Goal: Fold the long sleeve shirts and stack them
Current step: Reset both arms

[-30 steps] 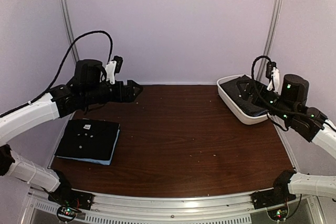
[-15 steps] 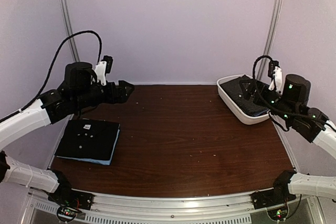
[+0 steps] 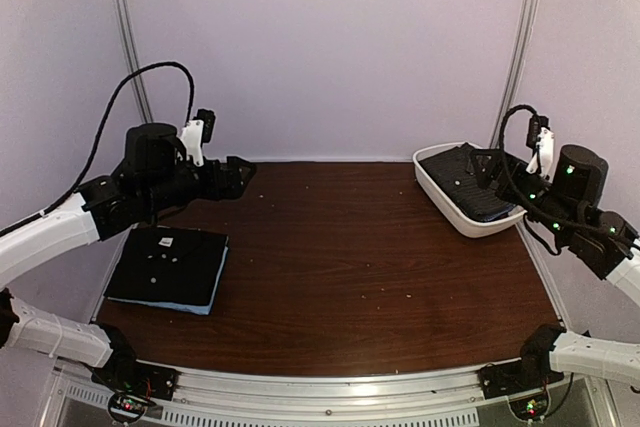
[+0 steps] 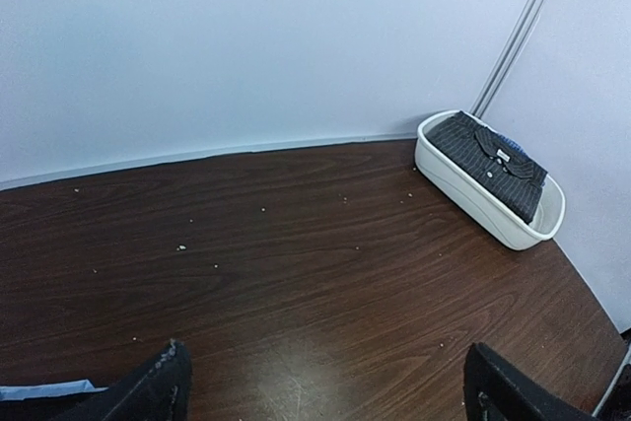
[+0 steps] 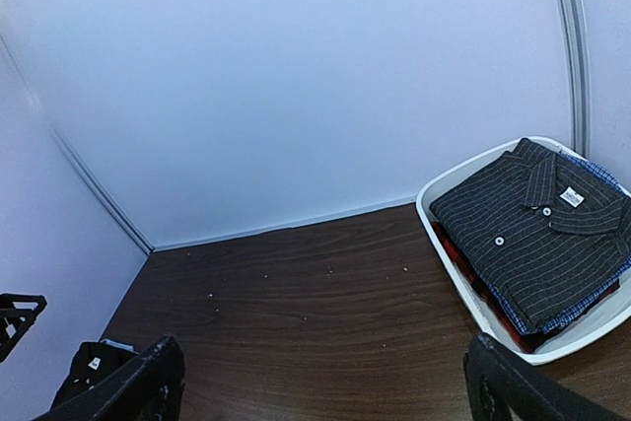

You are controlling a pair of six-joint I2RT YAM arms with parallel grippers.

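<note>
Since left gripper (image 4: 325, 377) and right gripper (image 5: 320, 377) hang released and empty, the right should pinch the striped shirt (image 5: 532, 234), frame right, by its collar, lifting clear of the tub (image 5: 427, 207).

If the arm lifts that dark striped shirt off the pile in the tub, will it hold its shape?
Probably not: the striped shirt is soft folded cloth, so it would likely droop and unfold. It looks light, but the shirts beneath might drag along.

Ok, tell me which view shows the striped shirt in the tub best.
The right wrist view: the striped shirt lies large and unblocked, collar, buttons and label clear. The left wrist view shows it small and far; the top view shows it partly behind the right arm.
</note>
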